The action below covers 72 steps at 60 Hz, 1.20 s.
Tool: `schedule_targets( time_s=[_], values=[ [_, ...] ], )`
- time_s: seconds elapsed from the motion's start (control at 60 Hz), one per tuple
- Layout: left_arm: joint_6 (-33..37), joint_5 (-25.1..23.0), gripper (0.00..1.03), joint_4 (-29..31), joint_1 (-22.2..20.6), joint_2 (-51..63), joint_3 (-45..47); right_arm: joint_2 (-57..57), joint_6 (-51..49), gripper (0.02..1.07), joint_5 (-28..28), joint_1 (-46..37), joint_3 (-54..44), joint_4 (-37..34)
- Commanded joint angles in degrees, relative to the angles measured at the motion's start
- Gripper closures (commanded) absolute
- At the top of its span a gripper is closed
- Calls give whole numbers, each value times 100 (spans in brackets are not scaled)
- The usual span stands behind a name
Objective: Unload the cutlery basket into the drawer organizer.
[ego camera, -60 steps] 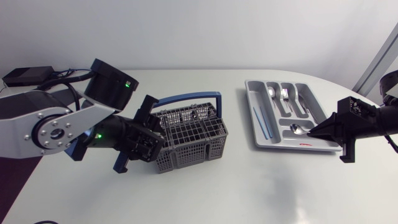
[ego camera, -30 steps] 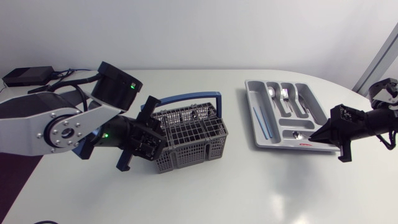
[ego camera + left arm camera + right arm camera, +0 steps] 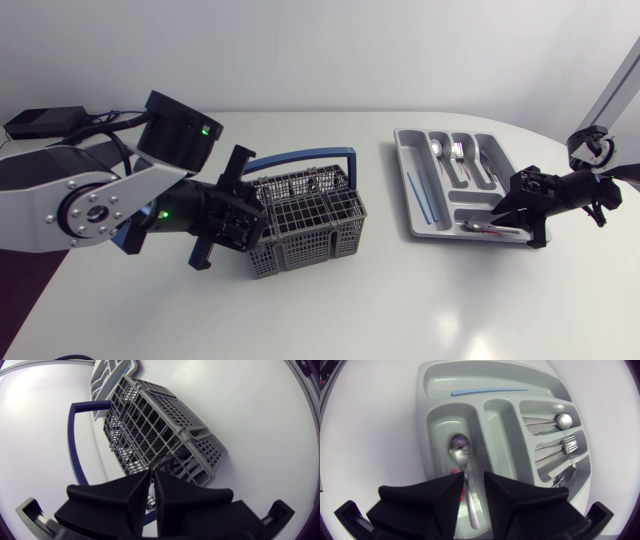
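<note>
The left claw [image 3: 151, 474] has its two wedge fingers drawn together, with only a thin slit between them and nothing visible in that slit. It sits at the near end of the grey wire cutlery basket [image 3: 160, 430], whose mesh stretches straight ahead of the fingertips. The basket's blue handle [image 3: 75, 445] arcs along one side of the claw and on past it. From above, this claw [image 3: 243, 210] presses up to the basket's end wall. Whether any cutlery remains in the basket's cells just ahead of the fingertips cannot be made out. The right claw [image 3: 474, 477] stands open over the grey drawer organizer [image 3: 435, 390], fingers spread to either side of a spoon [image 3: 459, 450]. The spoon lies in the compartment beneath the claw, bowl ahead of the fingertips and handle running back between the fingers; neither finger visibly touches it. Beside that claw, in the side compartments, rest more spoons [image 3: 555, 421] and forks [image 3: 565, 445], and in the long compartment farthest ahead lie two thin blue sticks [image 3: 490, 391]. In the head view the right claw [image 3: 503, 208] hangs over the organizer's front edge, well apart from the basket.
</note>
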<state>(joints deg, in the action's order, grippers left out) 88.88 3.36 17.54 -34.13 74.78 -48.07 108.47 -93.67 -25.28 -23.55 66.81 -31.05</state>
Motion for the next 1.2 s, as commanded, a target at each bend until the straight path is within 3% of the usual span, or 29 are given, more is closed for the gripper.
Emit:
schedule_targets(
  time_s=[0.0,0.083,0.367,0.533,0.65,0.967,1.183],
  values=[
    [-20,16,86,-67,-6,-192,35,17,42,28,40,35,17,46],
    [-29,7,86,-67,20,-298,44,-238,77,18,32,26,-150,116],
    [-2,7,85,-75,12,-482,220,-1179,173,7,-118,44,-853,301],
    [6,25,46,224,12,-491,176,-1715,209,7,-223,88,-1249,319],
    [-46,51,36,373,-24,-430,105,-2066,209,7,-294,149,-1548,336],
    [-117,95,37,514,-24,45,-185,-2752,349,7,-381,421,-2119,345],
    [-143,95,57,514,-32,247,-387,-3349,499,7,-417,676,-2576,433]
  ],
)
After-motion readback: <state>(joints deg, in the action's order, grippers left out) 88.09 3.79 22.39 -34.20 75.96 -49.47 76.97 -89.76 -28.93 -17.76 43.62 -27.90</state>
